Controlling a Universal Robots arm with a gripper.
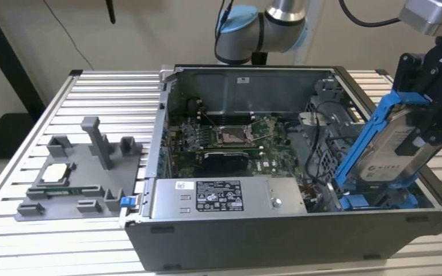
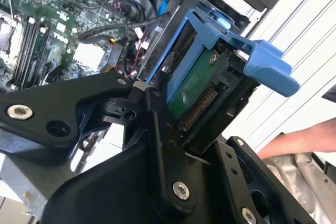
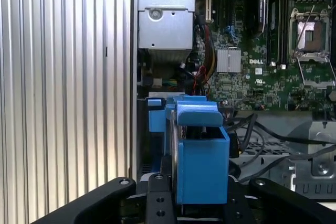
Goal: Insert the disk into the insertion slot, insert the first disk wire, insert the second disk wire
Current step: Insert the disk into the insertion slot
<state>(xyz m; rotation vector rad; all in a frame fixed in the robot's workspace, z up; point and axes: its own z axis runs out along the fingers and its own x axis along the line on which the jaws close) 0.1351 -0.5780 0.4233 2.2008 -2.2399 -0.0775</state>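
My end effector (image 1: 430,123) is closed on the disk (image 1: 386,154), clamping its upper end. In the exterior view the disk stands at 3 o'clock in the open case (image 1: 282,244). It is tilted, with the upper end above the case rim and the lower end down by the blue tabs at the mouth of the slot (image 1: 370,201). I cannot tell whether that end is inside the slot. The power supply (image 1: 229,198) lies at 6 o'clock and the motherboard (image 1: 232,138) at centre. In the second wrist view a person's hand (image 2: 294,142) is over the worktop (image 2: 310,40), outside the case.
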